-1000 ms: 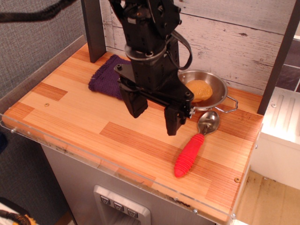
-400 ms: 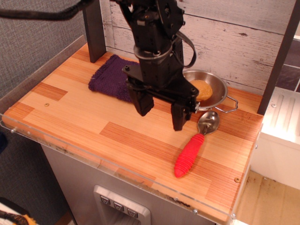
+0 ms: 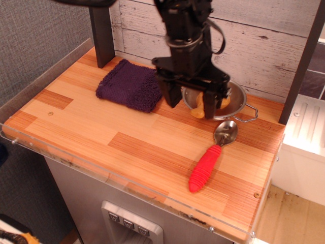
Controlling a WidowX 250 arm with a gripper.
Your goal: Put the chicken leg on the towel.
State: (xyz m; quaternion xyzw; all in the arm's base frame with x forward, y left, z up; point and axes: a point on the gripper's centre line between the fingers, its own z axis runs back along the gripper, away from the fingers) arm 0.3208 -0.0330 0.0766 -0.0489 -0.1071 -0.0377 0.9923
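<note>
Orange-tan chicken leg (image 3: 199, 108) shows between the spread jaws of the black gripper (image 3: 190, 104), at the near rim of the steel bowl (image 3: 238, 96); whether the fingers touch it is unclear; the purple towel (image 3: 129, 85) lies to the gripper's left, just beside the bowl.

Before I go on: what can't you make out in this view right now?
- Chicken leg: mostly hidden behind the gripper; contact unclear.
- Bowl: left half and inside blocked by the gripper.
- Towel: right edge covered by a finger.
- Arm: cut off by the top edge.
</note>
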